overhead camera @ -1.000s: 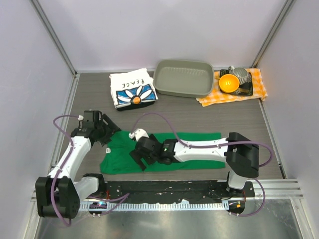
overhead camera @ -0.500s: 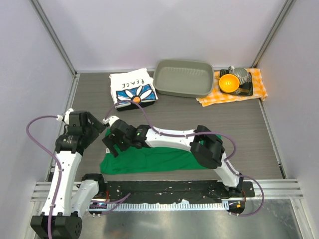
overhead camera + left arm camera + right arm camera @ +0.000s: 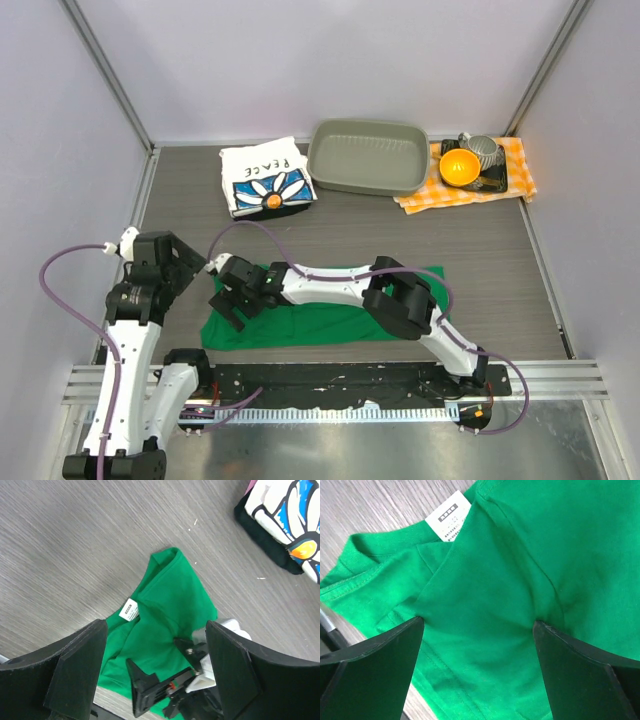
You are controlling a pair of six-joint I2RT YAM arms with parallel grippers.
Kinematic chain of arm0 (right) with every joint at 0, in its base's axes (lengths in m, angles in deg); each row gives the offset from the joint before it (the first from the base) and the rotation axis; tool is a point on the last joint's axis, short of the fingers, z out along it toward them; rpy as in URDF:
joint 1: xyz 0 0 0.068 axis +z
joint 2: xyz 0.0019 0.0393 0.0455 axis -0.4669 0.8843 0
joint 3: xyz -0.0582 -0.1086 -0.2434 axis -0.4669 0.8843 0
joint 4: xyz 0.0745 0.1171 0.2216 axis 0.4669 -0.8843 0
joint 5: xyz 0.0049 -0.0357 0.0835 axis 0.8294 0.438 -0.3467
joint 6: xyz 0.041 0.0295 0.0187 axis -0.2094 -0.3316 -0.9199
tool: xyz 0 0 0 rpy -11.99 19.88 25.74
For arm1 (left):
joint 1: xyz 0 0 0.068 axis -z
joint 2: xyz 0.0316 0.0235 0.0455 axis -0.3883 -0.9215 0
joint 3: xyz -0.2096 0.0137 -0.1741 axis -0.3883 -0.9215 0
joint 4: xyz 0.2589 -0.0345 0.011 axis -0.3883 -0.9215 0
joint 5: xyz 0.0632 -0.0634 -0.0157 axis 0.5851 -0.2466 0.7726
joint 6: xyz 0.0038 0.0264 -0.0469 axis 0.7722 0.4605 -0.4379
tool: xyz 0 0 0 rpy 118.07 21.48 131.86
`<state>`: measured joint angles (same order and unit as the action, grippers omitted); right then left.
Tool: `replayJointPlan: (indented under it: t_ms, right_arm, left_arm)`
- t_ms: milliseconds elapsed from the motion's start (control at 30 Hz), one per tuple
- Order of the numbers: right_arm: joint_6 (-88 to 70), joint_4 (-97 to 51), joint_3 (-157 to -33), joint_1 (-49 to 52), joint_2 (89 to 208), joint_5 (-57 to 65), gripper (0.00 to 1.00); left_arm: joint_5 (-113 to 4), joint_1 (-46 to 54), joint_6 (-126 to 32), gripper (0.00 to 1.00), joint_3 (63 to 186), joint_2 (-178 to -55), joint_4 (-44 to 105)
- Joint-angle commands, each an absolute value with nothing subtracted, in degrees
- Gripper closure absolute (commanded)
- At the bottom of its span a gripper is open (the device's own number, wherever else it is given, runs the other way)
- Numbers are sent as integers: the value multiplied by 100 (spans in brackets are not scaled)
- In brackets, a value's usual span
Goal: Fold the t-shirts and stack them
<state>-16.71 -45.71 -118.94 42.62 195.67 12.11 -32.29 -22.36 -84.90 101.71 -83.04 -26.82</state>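
Green t-shirt (image 3: 325, 322) lies flat on the table (image 3: 480, 250), on the arms' side of the grey tub (image 3: 365, 157) and well apart from it. It is already folded narrow into a long band. The white t-shirt (image 3: 265, 178) sits folded just left of the tub.

We see the right gripper (image 3: 478, 622) reaching across the band, jaws wide, tips down at the cloth near the neck label (image 3: 448, 516) with nothing pinched between them. The left gripper (image 3: 156, 630) hangs above that same end, jaws wide and empty.

We judge the main risk to be a poor pinch: if the right jaws close here they may catch only the top layer, and a lift would peel the fold open. The right arm also lies along the band, so any sweep could drag and bunch it. With one gripper lifting alone, the far collar corner would sag.

The band's long axis runs parallel to the tub's long side. Its collar end points beyond the tub's left end, its hem toward the tub's right end.
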Motion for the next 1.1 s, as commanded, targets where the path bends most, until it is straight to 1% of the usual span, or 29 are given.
replayJointPlan:
  t_ms: [0, 67, 133, 167, 333, 567, 700, 833, 900, 1033, 1067]
  right_arm:
    - [-1684, -5172, -12218, 4292, 20160, 1978, 3]
    - [-1957, -5426, -12386, 4091, 20432, 2338, 3]
    - [-2456, -5524, -12422, 3888, 20495, 2462, 4]
    - [-2625, -5586, -12405, 3635, 20487, 2507, 4]
    - [-3582, -5437, -11711, 2852, 20048, 2630, 5]
    - [-4681, -4989, -10245, 1445, 19081, 2481, 5]
    - [-4964, -4892, -10066, 839, 18852, 2656, 4]
    - [-4895, -5040, -10565, 531, 18974, 2674, 4]
    - [-4667, -5173, -10769, 539, 18940, 2692, 4]
    - [-4157, -4998, -10560, 723, 18063, 3033, 2]
    - [-4051, -5006, -10524, 836, 17591, 3095, 1]
  left_arm:
    - [-3058, -2267, -8619, 16, 10332, -8257, -2343]
    - [-3014, -2267, -8583, 16, 10332, -8213, -2334]
    - [-2935, -2267, -8514, 16, 10340, -8126, -2308]
    - [-2918, -2267, -8487, 16, 10367, -8117, -2308]
    - [-2891, -2259, -8364, 16, 10402, -8169, -2326]
    - [-2988, -2267, -8355, 16, 10420, -8239, -2194]
    - [-3102, -2259, -8364, 16, 10428, -8336, -2080]
    - [-3268, -2259, -8372, 16, 10420, -8459, -1983]
    - [-3461, -2259, -8390, 16, 10420, -8547, -1939]
    - [-4190, -2259, -8162, 18, 10490, -8644, -1694]
    - [-4322, -2267, -8109, 18, 10499, -8670, -1667]
